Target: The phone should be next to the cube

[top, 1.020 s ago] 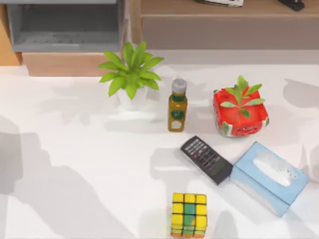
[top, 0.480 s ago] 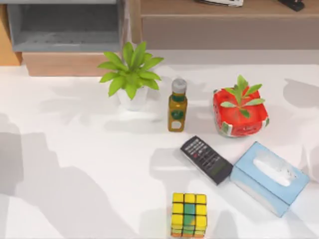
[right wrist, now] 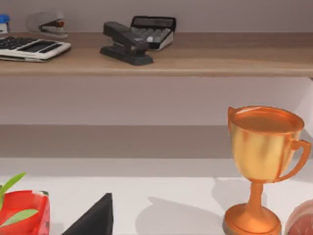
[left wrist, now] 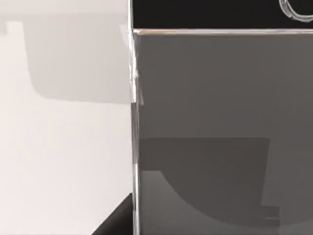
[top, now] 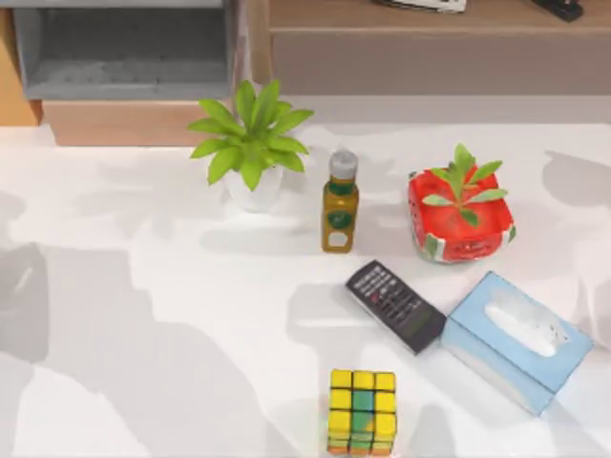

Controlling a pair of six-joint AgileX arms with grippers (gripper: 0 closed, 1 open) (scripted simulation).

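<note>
A white table [top: 143, 315] fills the top view. At lower right lies a pale blue tissue box [top: 516, 342]. Just left of it, the black remote [top: 395, 305] rests diagonally near centre right. The cube [top: 362, 411] sits at the bottom edge, below the remote, apart from it. Gripper states cannot be told.

The white table [top: 143, 286] carries a potted plant [top: 250, 143] and a bottle [top: 339, 202] toward its back edge, a red planter [top: 460, 218], remote [top: 395, 306] and tissue box [top: 516, 341] toward the right, and the cube [top: 362, 411] at the front edge.
</note>
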